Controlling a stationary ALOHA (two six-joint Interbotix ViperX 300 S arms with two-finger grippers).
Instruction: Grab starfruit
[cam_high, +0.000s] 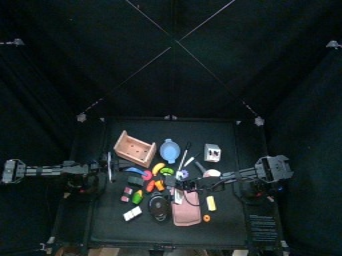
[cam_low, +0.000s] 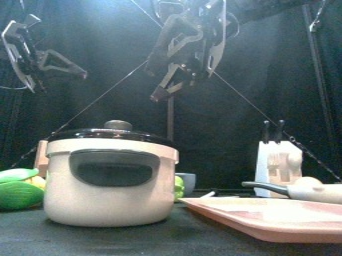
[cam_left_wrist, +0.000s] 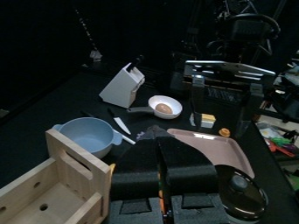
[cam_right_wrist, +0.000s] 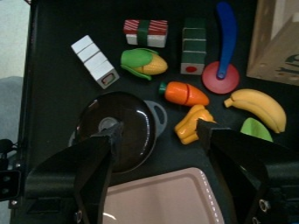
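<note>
Yellow-orange starfruit (cam_right_wrist: 194, 122) flat on table, beside carrot (cam_right_wrist: 184, 92).

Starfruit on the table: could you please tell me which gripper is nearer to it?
Right. The right gripper hangs open over the starfruit, which shows between its jaws. The left gripper is farther off, beside the wooden crate on the table's other side.

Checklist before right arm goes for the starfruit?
1. Right gripper open: ok.
2. Starfruit in right wrist view: ok, between the jaws' lines.
3. Gripper down at starfruit: not ok, it hangs high above.
4. Room around starfruit: not ok, pot and carrot lie close.
5. Starfruit touching carrot: cannot tell.
6. Left arm clear: ok, at the table's left side.
</note>
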